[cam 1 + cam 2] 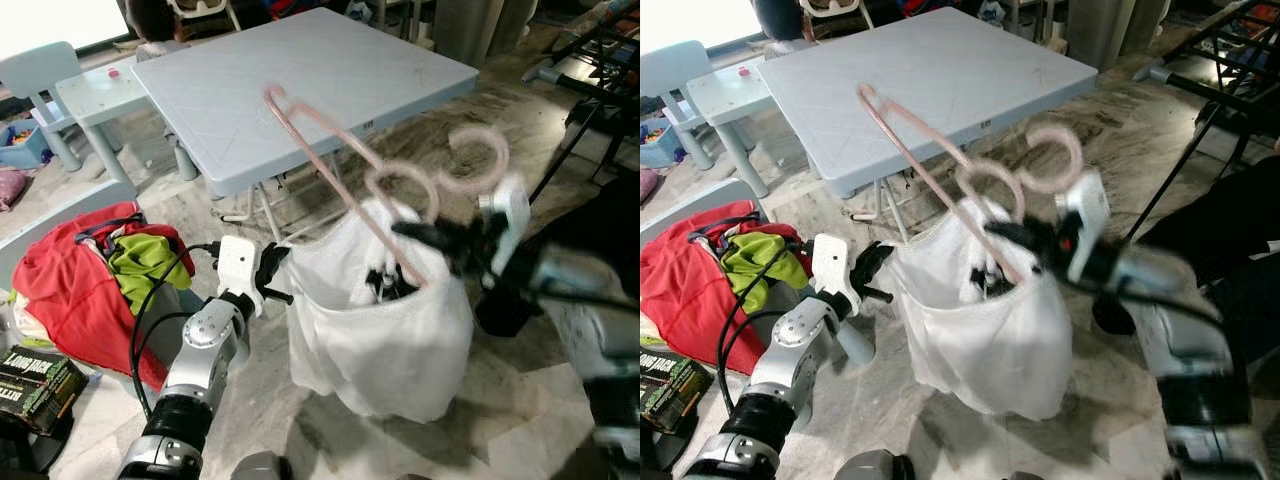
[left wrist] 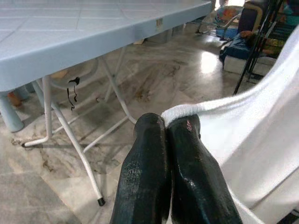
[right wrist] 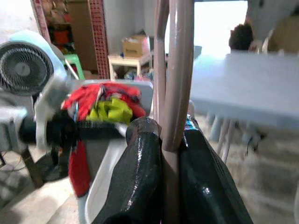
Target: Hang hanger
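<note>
A pink hanger point(image 1: 340, 160) sticks up out of a white garment point(image 1: 380, 330) that hangs in the air in front of me. Its hook point(image 1: 478, 150) is blurred. My right gripper point(image 1: 425, 240) is shut on the hanger's bars, seen close in the right wrist view as pink rods point(image 3: 175, 84) between the fingers point(image 3: 140, 182). My left gripper point(image 1: 280, 268) is shut on the garment's left edge; the left wrist view has the white hem point(image 2: 205, 109) pinched between its fingers point(image 2: 149, 172).
A light grey folding table point(image 1: 300, 70) stands just behind the garment. A chair with red and green clothes point(image 1: 90, 270) on it sits at my left. A small pale table and chair point(image 1: 60, 90) are at the far left. A dark clothes rack point(image 1: 600, 90) stands at the right.
</note>
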Tool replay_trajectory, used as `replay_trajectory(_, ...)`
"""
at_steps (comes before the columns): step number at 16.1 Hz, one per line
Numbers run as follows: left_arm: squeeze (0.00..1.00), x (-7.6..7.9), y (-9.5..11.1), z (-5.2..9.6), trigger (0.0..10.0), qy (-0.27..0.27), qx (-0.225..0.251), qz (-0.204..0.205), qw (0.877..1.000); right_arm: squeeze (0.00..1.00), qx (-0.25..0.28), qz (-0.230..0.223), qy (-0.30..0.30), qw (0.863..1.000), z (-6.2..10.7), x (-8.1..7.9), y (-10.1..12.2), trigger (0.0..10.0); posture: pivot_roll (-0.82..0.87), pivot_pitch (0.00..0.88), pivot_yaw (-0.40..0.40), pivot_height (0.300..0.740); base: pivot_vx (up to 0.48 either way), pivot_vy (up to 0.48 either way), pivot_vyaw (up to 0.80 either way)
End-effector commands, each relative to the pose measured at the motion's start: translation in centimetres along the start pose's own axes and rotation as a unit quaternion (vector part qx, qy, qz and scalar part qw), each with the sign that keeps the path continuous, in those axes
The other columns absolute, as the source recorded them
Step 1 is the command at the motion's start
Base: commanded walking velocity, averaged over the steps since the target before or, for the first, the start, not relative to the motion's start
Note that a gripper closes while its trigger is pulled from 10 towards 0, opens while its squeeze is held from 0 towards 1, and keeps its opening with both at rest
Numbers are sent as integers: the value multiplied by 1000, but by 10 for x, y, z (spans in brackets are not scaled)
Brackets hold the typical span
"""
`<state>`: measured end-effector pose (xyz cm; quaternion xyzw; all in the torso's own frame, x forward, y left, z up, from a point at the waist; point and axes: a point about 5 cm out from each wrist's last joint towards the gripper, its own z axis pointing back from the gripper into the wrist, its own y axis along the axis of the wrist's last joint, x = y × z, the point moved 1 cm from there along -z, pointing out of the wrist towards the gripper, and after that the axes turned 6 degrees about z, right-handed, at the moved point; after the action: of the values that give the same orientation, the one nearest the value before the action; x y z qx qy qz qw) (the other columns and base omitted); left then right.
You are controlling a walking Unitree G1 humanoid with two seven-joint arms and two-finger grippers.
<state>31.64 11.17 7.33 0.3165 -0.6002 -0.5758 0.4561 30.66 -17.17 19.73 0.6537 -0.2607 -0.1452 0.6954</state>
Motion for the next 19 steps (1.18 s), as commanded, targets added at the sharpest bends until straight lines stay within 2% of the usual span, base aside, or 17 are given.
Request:
replay_trajectory(1, 0, 0, 0, -1, 0, -8, -2, -4, 1000, 0, 22, 20, 3, 1000, -10, 4, 13, 10000, -106, 0, 66, 740, 0, 0, 0)
replay_trajectory(3, 0, 3, -7, 1, 0, -19, -16, 2, 1000, 0, 37, 37, -16, 999, -24, 11, 22, 10000, -101, 0, 78, 740, 0, 0, 0)
replay_trajectory(5, 0, 9, -19, 5, 0, -31, -37, 10, 999, 0, 57, 55, -76, 994, -44, 24, 30, 10000, -99, 0, 87, 740, 0, 0, 0)
replay_trajectory(6, 0, 13, -23, 5, 0, -38, -43, 16, 998, 0, 58, 54, -123, 989, -51, 33, 30, 10000, -96, 0, 88, 740, 0, 0, 0)
replay_trajectory(7, 0, 14, -24, 6, 0, -42, -44, 18, 998, 0, 63, 60, -132, 987, -53, 35, 31, 10000, -88, 0, 83, 740, 0, 0, 0)
replay_trajectory(8, 0, 16, -25, 7, 0, -47, -46, 19, 998, 0, 61, 82, -159, 982, -53, 39, 32, 10000, -82, 0, 79, 740, 0, 0, 0)
replay_trajectory(9, 0, 17, -27, 8, 0, -52, -55, 20, 997, 0, 66, 89, -214, 971, -51, 50, 34, 10000, -77, 0, 76, 740, 0, 0, 0)
replay_trajectory(10, 0, 17, -32, 13, 0, -60, -72, 21, 995, 0, 79, 80, -262, 958, -49, 61, 36, 10000, -75, 0, 74, 740, 0, 0, 0)
replay_trajectory(11, 0, 15, -38, 19, 0, -61, -85, 16, 994, 0, 107, 22, -331, 937, -43, 77, 38, 10000, -71, 0, 68, 740, 0, 0, 0)
replay_trajectory(12, 0, 14, -39, 21, 0, -61, -84, 15, 994, 0, 121, -2, -365, 923, -39, 82, 39, 10000, -66, 0, 66, 740, 0, 0, 0)
replay_trajectory(14, 0, 14, -37, 22, 0, -62, -82, 13, 995, 0, 122, 8, -399, 909, -32, 83, 36, 10000, -66, 0, 64, 740, 0, 0, 0)
replay_trajectory(16, 0, 14, -37, 23, 0, -67, -87, 12, 994, 0, 125, -14, -439, 889, -26, 84, 24, 10000, -74, 0, 60, 740, 0, 0, 0)
replay_trajectory(19, 0, 18, -35, 20, 0, -69, -80, 13, 994, 0, 120, -5, -432, 894, -30, 78, 23, 10000, -86, 0, 56, 740, 0, 0, 0)
